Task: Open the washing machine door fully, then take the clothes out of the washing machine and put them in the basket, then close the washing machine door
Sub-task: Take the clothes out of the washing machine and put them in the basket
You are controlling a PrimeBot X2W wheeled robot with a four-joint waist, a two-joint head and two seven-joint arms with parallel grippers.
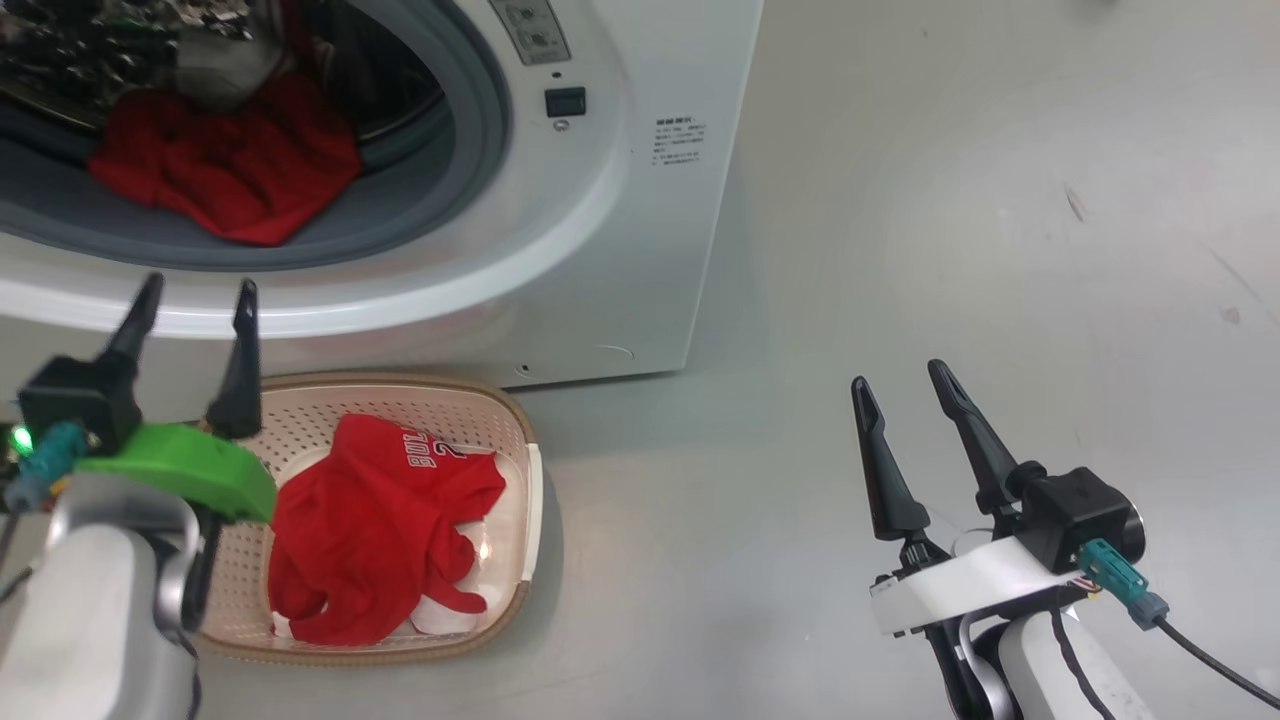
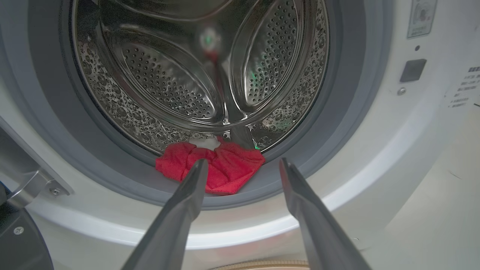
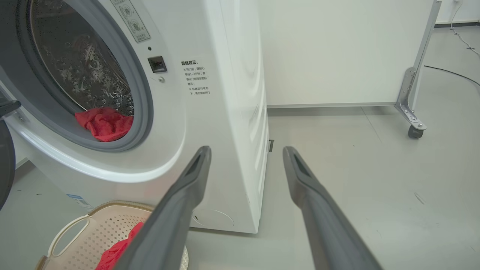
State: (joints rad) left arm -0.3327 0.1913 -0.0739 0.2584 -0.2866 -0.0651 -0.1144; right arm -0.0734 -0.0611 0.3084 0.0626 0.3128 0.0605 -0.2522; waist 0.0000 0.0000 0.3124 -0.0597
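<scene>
One red jersey point(image 1: 380, 520) in the basket point(image 1: 420, 395), another red garment point(image 1: 230, 165) in the washing machine point(image 1: 640, 200). Left gripper point(image 1: 199, 284) above the basket, right gripper point(image 1: 897, 376) off right, both spread, empty.

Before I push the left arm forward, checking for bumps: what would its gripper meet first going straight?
Probably the red shirt on the grey door seal; the open left gripper aims at it, though depth is unclear.
</scene>
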